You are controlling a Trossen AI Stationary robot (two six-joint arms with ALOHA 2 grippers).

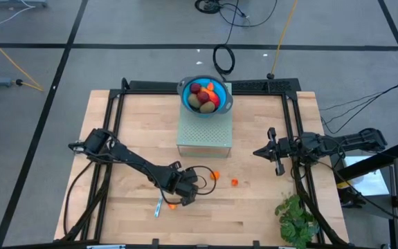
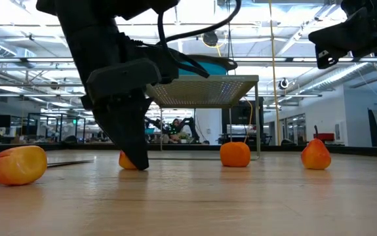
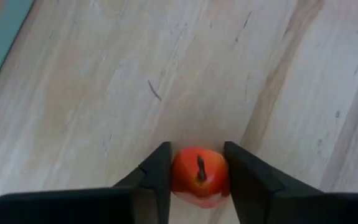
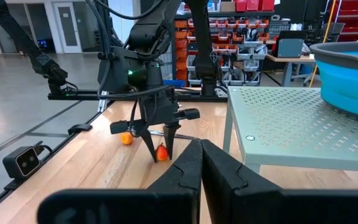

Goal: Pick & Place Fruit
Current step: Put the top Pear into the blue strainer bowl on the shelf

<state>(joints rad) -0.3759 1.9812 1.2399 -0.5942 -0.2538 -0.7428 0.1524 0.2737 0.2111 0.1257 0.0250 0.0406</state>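
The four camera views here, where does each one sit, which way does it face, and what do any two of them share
High view: overhead, facing straight down on the table; both arms show, blue bowl of fruit on a grey stand.
Low view: at tabletop height, facing level across; left gripper comes down from above.
Left wrist view: on the left arm, facing down at the wood; its jaws flank a small red-orange fruit.
Right wrist view: on the right arm, facing across the table; right gripper shut.
Shared: the right wrist and low views both show the left gripper at that fruit.
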